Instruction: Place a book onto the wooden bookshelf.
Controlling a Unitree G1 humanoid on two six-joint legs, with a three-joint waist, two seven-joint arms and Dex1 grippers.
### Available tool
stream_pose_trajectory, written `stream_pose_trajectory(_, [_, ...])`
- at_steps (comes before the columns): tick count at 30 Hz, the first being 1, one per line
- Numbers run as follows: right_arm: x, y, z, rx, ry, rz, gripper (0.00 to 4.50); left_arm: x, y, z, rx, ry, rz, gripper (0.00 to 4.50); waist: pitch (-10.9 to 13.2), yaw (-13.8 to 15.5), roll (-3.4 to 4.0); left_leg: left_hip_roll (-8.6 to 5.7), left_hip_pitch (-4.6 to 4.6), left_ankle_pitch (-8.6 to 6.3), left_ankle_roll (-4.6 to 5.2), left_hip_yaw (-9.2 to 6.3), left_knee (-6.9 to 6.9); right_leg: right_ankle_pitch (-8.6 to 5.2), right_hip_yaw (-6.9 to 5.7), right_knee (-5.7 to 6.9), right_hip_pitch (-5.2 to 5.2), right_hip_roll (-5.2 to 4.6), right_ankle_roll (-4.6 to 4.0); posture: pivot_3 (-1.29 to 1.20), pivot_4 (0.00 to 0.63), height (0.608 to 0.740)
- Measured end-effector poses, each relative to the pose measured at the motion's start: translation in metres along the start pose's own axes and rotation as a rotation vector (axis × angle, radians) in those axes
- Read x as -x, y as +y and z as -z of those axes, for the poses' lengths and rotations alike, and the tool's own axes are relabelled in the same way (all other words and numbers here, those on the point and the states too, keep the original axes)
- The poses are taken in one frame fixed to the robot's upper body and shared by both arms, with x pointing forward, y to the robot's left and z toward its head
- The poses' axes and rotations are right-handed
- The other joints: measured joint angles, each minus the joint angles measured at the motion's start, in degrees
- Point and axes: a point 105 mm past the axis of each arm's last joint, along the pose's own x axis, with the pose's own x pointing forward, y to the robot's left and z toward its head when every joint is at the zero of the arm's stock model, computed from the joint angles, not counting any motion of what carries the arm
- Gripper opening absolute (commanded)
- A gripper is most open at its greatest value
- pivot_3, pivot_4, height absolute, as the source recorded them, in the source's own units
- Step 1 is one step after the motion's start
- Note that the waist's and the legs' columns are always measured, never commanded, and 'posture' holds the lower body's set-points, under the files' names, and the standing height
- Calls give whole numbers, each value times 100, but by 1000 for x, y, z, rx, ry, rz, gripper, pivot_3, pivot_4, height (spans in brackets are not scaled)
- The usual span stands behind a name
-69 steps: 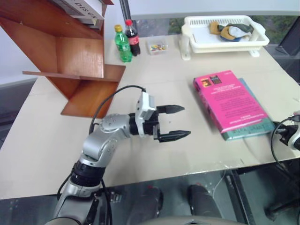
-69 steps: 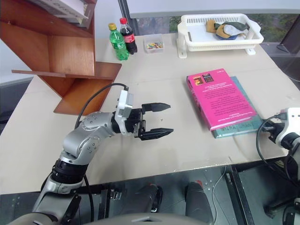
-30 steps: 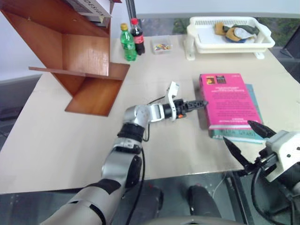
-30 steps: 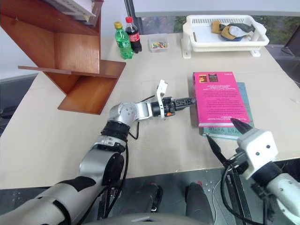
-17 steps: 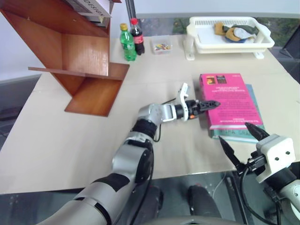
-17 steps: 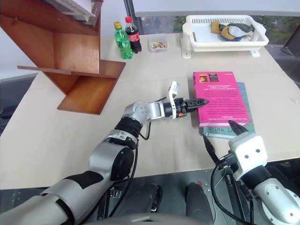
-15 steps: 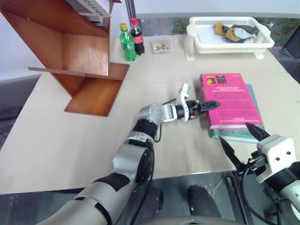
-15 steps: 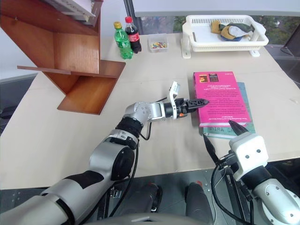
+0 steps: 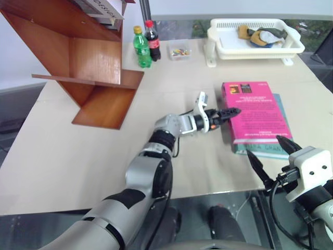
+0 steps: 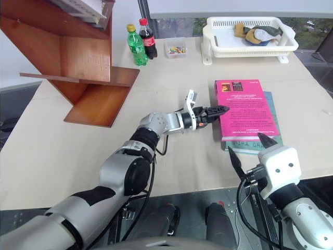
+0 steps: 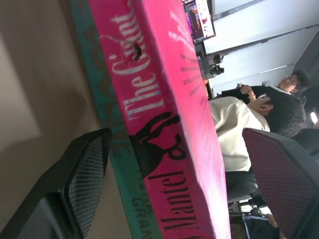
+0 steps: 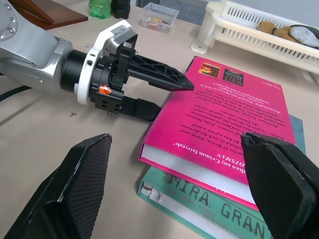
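Note:
The pink book [image 9: 255,109] lies flat on a teal book [image 9: 270,150], right of the table's middle. My left gripper [image 9: 229,115] reaches across to the book's left edge, turned on its side and open. Its upper finger [image 12: 159,74] is over the cover and its lower finger [image 12: 139,108] is beside the edge at table level. The lettered pink spine [image 11: 164,124] is close in the left wrist view. My right gripper [image 9: 264,146] hangs open at the table's front edge, just short of the books. The wooden bookshelf [image 9: 88,57] stands at the far left.
White books [image 9: 99,8] rest on the shelf's top. A green bottle [image 9: 139,48], a cola bottle [image 9: 151,41] and a small clear box [image 9: 178,51] stand at the back. A white basket [image 9: 218,44] is at the back right. A seated person [image 11: 279,99] is in the background.
My left gripper has slid right across the table until its upper finger is over the pink cover. My right gripper has come up at the table's front edge and hardly moved since.

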Motion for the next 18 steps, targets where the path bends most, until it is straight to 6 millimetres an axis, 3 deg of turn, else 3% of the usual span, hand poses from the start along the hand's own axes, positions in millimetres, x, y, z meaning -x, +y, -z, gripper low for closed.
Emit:
stream_pose_trajectory(2, [0,0,0,2,3,1,4263,-2,-1,0,-6,7,-3,4500,0,-1,0,0,0,0,0,1,1,0,0,0,0,0,0,0,150,740])
stream_pose_trajectory(3, [0,0,0,3,4,3,4500,-2,-1,0,-8,6,-5,3987,-1,-2,0,0,0,0,0,1,1,0,0,0,0,0,0,0,150,740])
stream_pose_trajectory(5, [0,-1,0,3,5,6,4500,-3,0,1,2,1,-10,3450,-1,-2,0,0,1,0,0,0,1,0,0,0,0,0,0,0,150,740])
stream_pose_trajectory(7, [0,-1,0,6,7,7,4500,-3,2,1,20,-6,-11,2562,-1,-5,0,0,1,0,0,1,1,0,0,1,0,0,0,0,150,740])
stream_pose_trajectory(10, [0,-1,1,7,8,8,4500,-3,2,1,26,-7,-13,1629,-1,-4,0,0,1,0,0,1,1,0,0,1,0,1,0,0,150,740])
stream_pose_trajectory(18, [-1,-3,0,7,9,21,4500,-2,2,-3,37,-22,-8,1629,-3,-6,-1,0,3,0,0,1,3,1,0,2,2,1,0,0,150,740])
